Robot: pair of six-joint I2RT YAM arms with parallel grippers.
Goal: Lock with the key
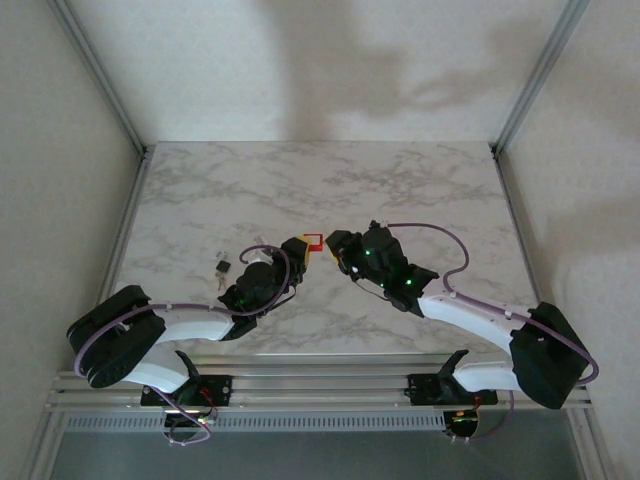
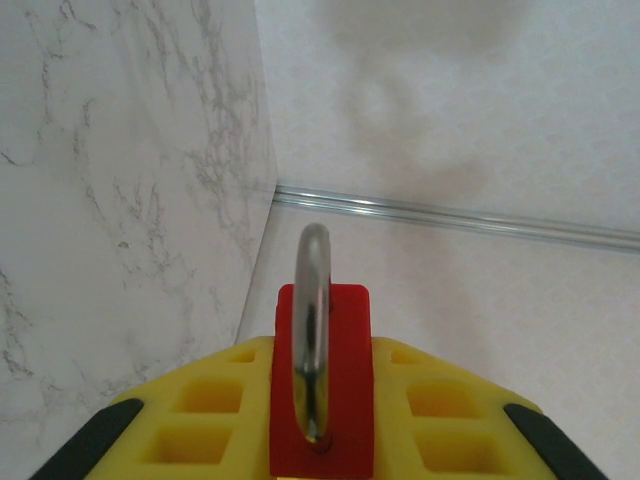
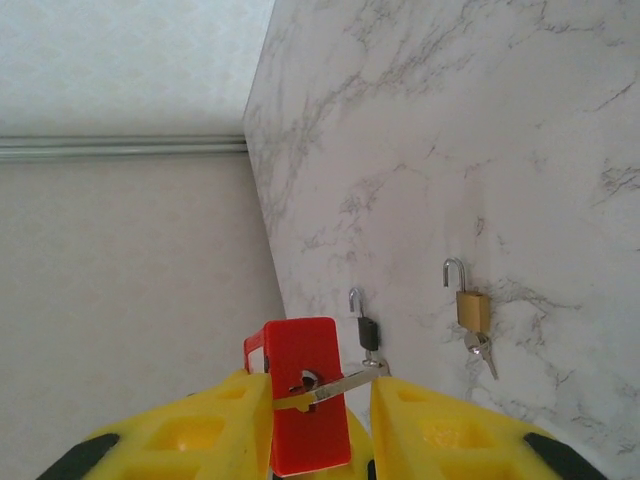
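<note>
Red padlock (image 2: 322,400) gripped by left fingers (image 2: 205,415); key (image 3: 335,385) between right fingers (image 3: 440,430).

Marble table (image 1: 400,180), pale walls (image 1: 300,60), aluminium frame (image 1: 530,80)

Both arms reach forward from their bases at the near edge and angle inward, so the 2 wrists meet nose to nose near mid-table. Left arm (image 1: 190,320): elbow low, forearm running up and right. Left gripper (image 1: 303,250) turned toward the right one, its 2 yellow fingers (image 2: 200,400) clamped on either side of the red padlock (image 2: 345,400). Right arm (image 1: 470,310): forearm running up and left, wrist pitched toward the left gripper. Right gripper (image 1: 333,243) has its 2 yellow fingers (image 3: 440,420) narrowly apart with the key (image 3: 345,382) lying across the gap; firm pinch or loose contact not discernible.
</note>
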